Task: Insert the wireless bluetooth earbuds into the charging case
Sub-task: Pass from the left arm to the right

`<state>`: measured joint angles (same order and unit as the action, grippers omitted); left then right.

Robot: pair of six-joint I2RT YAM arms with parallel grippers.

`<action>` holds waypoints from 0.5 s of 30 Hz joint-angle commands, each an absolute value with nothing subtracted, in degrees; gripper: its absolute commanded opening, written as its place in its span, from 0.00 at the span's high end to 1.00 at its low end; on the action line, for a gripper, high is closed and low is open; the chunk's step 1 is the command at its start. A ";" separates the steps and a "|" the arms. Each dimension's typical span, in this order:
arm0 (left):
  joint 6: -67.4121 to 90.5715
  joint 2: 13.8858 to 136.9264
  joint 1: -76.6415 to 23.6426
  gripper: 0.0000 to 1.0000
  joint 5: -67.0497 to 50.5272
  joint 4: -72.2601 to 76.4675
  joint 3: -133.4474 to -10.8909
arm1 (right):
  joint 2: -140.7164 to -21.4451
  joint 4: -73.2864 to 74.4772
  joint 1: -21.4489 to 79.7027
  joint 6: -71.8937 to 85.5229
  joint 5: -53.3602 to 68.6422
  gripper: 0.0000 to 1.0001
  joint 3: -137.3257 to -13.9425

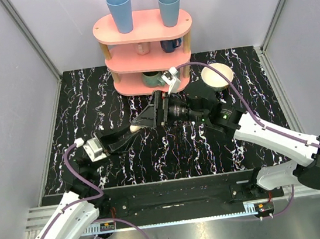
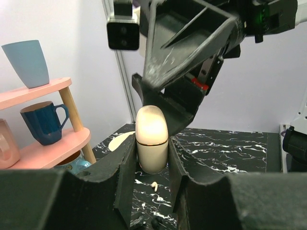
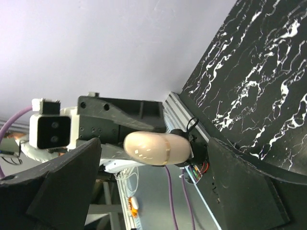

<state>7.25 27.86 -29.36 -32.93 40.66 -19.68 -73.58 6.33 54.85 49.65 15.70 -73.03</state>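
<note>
Between the left fingers the charging case stands clamped, seemingly closed.

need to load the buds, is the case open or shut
Shut. The case stands upright, clamped in the left pincer, its lid down on the base with only a thin seam showing and no hollows visible.

Stand: I see a pink three-tier shelf at the far edge.
Top tier: two light-blue tumblers, upright, apart.
Middle tier: pink mug beside navy mug.
Bottom tier: teal mug.
Bowl: cream bowl, on my right of the shelf.
Surface: black marbled table.
</note>
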 commanded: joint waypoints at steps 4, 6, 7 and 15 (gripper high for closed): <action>6.15 27.51 -29.44 1.00 -31.03 45.88 -21.27 | -74.71 0.54 53.00 58.44 16.96 0.03 -70.93; 6.33 27.51 -29.44 1.00 -31.11 45.88 -21.18 | -74.97 -2.02 52.74 59.23 18.01 0.08 -70.75; 6.42 27.51 -29.44 1.00 -31.11 45.88 -21.18 | -74.97 -2.37 52.73 59.33 18.37 0.09 -70.84; 5.98 28.04 -29.44 1.00 -29.62 45.88 -21.27 | -75.23 -5.80 52.56 61.52 21.71 0.22 -69.61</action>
<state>7.07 27.86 -29.36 -31.40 42.04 -19.68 -75.13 -0.69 53.08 59.44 18.74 -70.13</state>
